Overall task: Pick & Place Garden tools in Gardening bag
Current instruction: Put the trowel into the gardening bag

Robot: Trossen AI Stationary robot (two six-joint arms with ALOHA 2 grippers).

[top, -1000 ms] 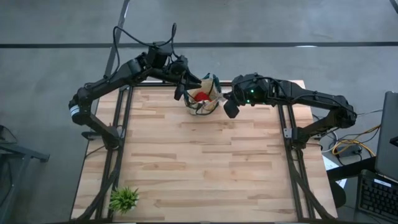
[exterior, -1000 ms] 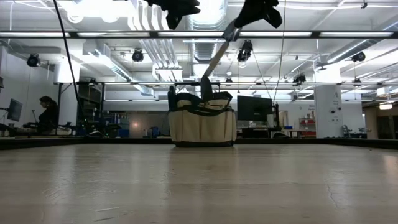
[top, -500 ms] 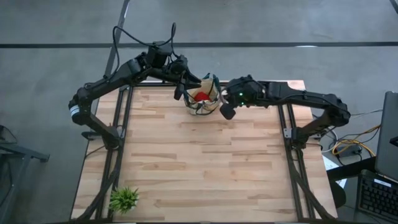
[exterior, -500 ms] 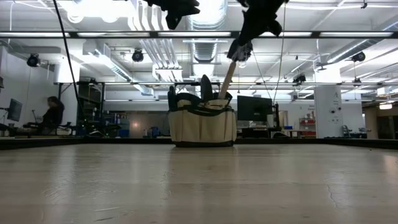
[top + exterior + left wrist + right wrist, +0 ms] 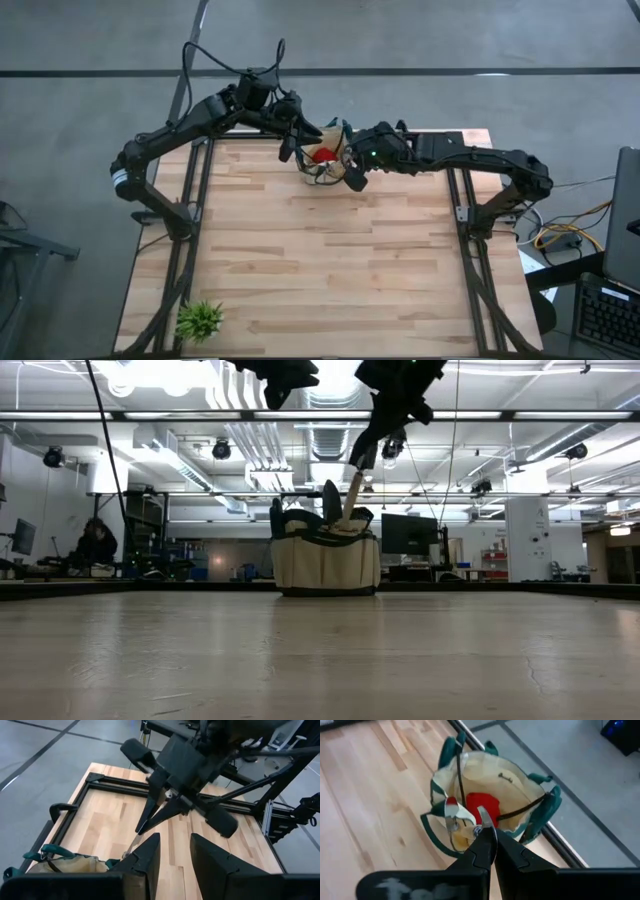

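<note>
The tan gardening bag point(image 5: 325, 165) with dark green trim stands on its base near the table's far edge; it also shows in the low view point(image 5: 325, 565). A red lump point(image 5: 480, 805) lies inside it. My right gripper point(image 5: 366, 452) is above the bag's right side, shut on a trowel whose wooden handle point(image 5: 352, 495) points down into the bag's mouth. The trowel's handle end is hidden inside the bag. My left gripper point(image 5: 293, 137) hovers open and empty above the bag's far left rim. My right gripper pinches the trowel's metal blade between its two fingers. The fingers come from above, slanting from the table's right. The trowel stands tilted, its lower part down inside the bag.
A small spiky green plant point(image 5: 198, 320) stands at the table's near left corner. The bag's green loop handles point(image 5: 547, 810) stand up around its mouth. The wide wooden tabletop point(image 5: 330, 260) lies bare between the bag and the near edge.
My right gripper has gone down and toward the table's left, over the bag, still shut on the trowel. The trowel has sunk deeper into the bag and stands more upright; less of it shows above the rim.
</note>
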